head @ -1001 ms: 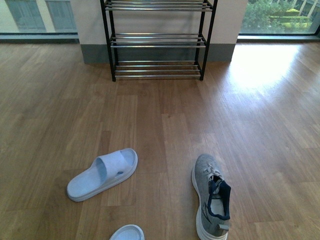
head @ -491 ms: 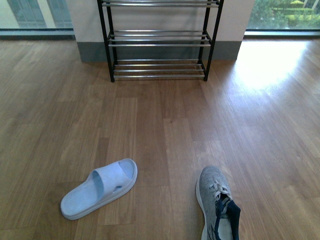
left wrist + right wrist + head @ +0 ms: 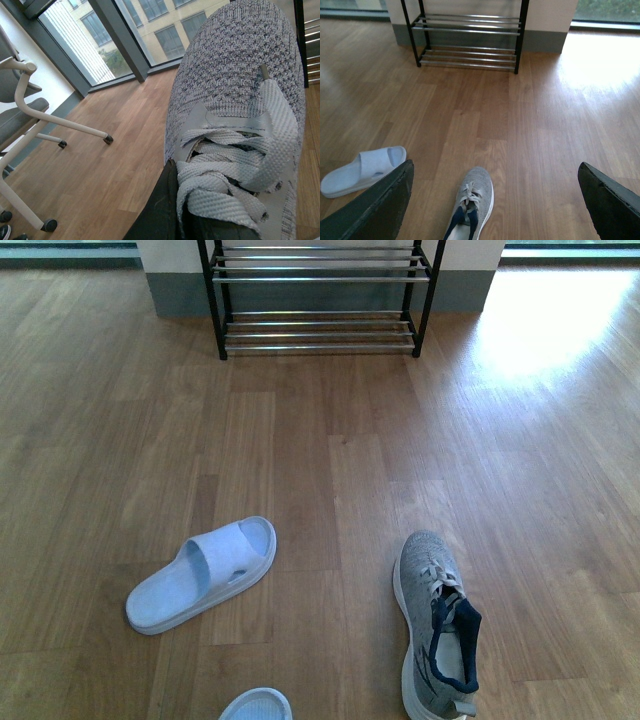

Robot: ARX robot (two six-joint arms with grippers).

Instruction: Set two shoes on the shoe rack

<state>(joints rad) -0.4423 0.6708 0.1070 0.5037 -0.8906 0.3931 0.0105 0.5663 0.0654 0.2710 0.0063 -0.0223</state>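
One grey knit sneaker (image 3: 235, 95) fills the left wrist view, laces toward the camera, held off the floor. My left gripper (image 3: 172, 215) is shut on it at the laced part, and only one dark finger (image 3: 157, 212) shows. The other grey sneaker (image 3: 437, 635) lies on the wooden floor at the near right, toe toward the shoe rack (image 3: 318, 278). My right gripper (image 3: 495, 170) is open still short of this sneaker (image 3: 470, 205), its fingers wide apart. The rack (image 3: 470, 31) stands against the far wall with bare silver bars.
A light blue slide sandal (image 3: 200, 575) lies on the floor left of the sneaker, and the tip of a second one (image 3: 255, 705) shows at the near edge. A white office chair base (image 3: 30, 110) stands by the windows in the left wrist view.
The front view has shifted: the rack now sits higher in the frame, cut off at the top. The sneaker and the sandal on the floor keep their places relative to each other.
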